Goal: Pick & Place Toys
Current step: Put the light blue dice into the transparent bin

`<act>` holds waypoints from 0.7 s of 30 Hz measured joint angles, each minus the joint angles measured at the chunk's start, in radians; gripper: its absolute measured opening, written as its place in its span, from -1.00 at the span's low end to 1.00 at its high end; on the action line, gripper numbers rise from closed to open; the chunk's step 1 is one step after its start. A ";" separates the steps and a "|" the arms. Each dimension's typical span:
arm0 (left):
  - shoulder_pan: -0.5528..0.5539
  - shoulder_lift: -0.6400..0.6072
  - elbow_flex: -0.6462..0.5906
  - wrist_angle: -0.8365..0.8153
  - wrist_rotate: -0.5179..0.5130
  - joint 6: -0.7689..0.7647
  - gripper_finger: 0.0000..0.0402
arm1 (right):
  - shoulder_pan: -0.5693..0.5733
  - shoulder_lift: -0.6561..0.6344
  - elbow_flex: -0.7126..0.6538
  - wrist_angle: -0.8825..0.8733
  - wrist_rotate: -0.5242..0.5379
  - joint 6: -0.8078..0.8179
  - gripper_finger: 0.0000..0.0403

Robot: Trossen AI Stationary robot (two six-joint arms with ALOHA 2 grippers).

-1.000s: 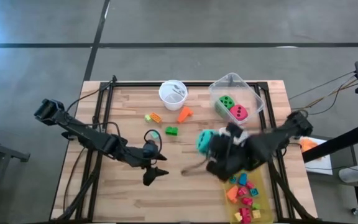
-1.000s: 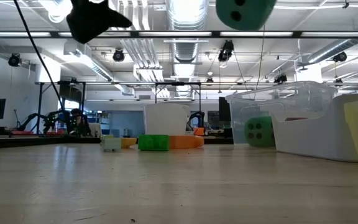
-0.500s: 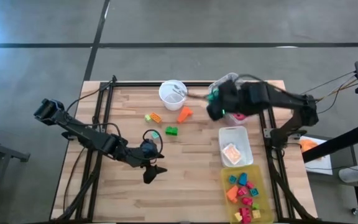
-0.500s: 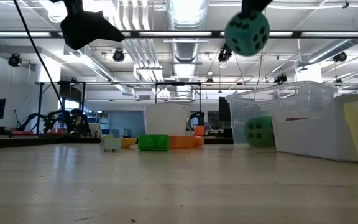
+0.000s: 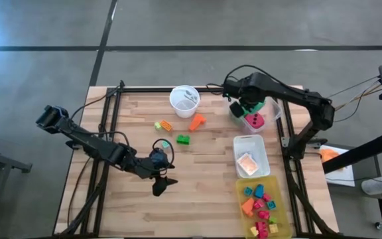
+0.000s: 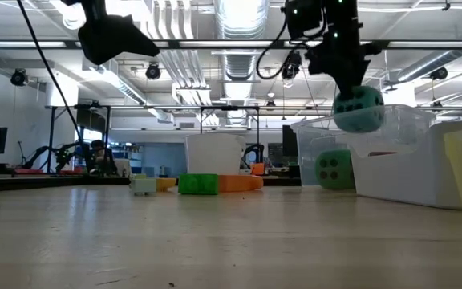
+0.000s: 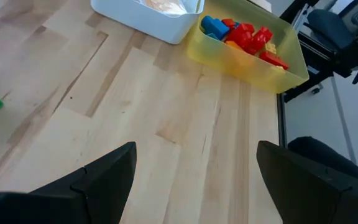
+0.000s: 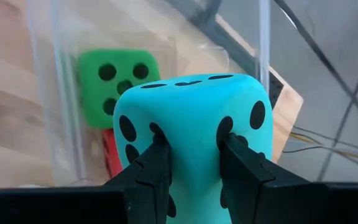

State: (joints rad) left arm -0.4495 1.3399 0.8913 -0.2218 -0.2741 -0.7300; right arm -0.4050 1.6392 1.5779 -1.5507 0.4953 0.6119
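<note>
The right claw (image 8: 191,165) squeezes the teal dice (image 8: 194,134) over the clear bin (image 5: 270,106). Green dice (image 8: 115,87) is in already. Small blocks (image 5: 178,129) still wait on the counter (image 5: 111,212).

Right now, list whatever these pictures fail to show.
- Teal die: in the high view, hidden under the right tool gripping it.
- Red-pink die: in the right wrist view, mostly covered by the teal die.
- White cup: contents too small in the high view.
- Clear bin: floor hidden by its walls in the low view.
</note>
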 joint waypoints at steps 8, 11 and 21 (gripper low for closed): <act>0.019 0.000 0.000 -0.002 -0.007 0.000 0.66 | -0.013 0.026 -0.119 0.108 0.067 -0.096 -0.53; 0.019 0.000 0.000 -0.003 -0.007 0.000 0.66 | -0.013 0.035 -0.157 0.148 0.081 -0.115 -0.54; 0.019 0.000 0.000 -0.010 -0.007 0.000 0.66 | -0.016 0.032 -0.221 0.216 0.099 -0.149 -0.57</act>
State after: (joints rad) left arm -0.4301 1.3399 0.8913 -0.2313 -0.2813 -0.7300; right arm -0.4206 1.6711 1.3566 -1.3344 0.5943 0.4629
